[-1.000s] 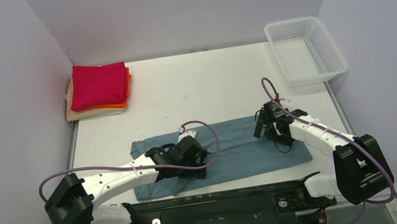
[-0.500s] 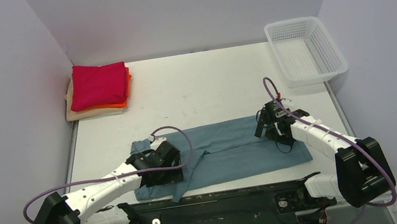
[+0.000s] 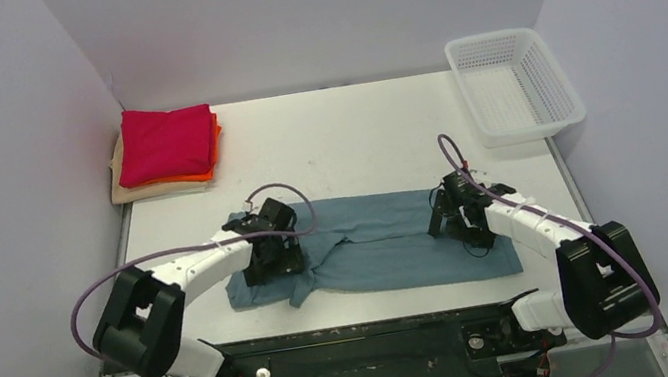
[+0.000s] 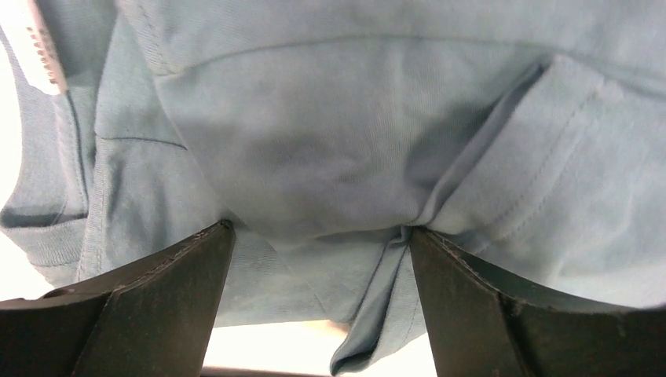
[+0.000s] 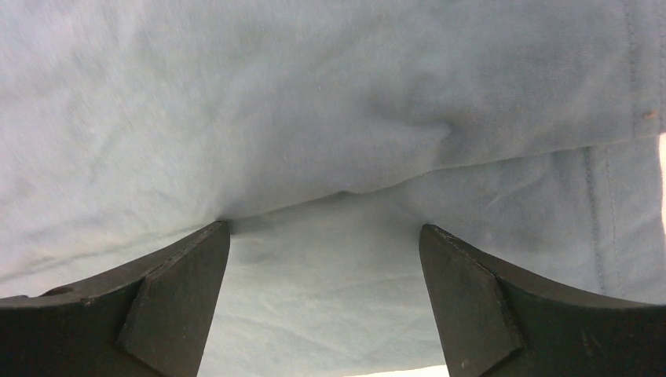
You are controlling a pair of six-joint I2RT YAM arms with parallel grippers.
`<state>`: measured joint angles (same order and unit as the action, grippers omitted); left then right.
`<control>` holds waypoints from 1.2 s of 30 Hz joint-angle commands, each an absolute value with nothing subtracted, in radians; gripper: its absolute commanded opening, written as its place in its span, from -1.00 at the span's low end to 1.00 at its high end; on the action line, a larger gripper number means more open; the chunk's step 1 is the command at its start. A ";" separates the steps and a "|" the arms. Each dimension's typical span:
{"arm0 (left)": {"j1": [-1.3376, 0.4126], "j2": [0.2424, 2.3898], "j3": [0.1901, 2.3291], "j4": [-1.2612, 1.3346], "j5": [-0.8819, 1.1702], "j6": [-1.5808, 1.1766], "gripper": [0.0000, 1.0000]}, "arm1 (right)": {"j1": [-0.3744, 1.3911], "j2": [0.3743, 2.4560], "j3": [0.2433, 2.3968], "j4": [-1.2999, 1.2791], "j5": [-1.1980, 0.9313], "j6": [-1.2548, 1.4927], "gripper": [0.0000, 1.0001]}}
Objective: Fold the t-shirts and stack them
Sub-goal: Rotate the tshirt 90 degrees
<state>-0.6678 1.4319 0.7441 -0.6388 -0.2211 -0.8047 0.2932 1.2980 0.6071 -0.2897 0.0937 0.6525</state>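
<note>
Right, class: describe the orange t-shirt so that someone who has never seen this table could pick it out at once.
On the white table, look to the far left corner, where folded t-shirts sit in a stack. The orange t-shirt is the middle layer, only a thin edge showing, under the crimson-red t-shirt and above the beige t-shirt.

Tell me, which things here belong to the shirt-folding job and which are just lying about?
Part of the job: large dusty teal-blue cotton t-shirt; folded crimson-red t-shirt, orange t-shirt and beige t-shirt, stacked far left.
Just lying about: white plastic mesh basket, far right.
</note>
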 commanded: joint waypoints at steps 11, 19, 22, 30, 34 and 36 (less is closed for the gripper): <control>-0.379 2.123 1.636 -0.495 -0.060 -0.249 0.87 | 0.508 1.079 0.334 -0.358 -0.138 0.843 0.71; -0.345 2.764 2.686 -0.787 0.202 -0.257 0.87 | 0.888 1.080 0.346 -0.116 -0.316 0.902 0.72; -0.334 2.826 2.676 -0.647 0.352 -0.424 0.88 | 0.975 1.281 0.432 0.057 -0.403 0.873 0.72; -0.343 2.927 2.659 -0.147 0.502 -0.851 0.94 | 1.150 1.701 0.807 0.117 -0.479 0.731 0.67; -0.348 2.976 2.640 -0.037 0.489 -0.962 0.95 | 1.172 1.749 0.921 0.046 -0.463 0.673 0.67; -0.348 2.987 2.655 -0.029 0.461 -0.978 0.94 | 1.172 1.720 0.930 0.020 -0.424 0.658 0.67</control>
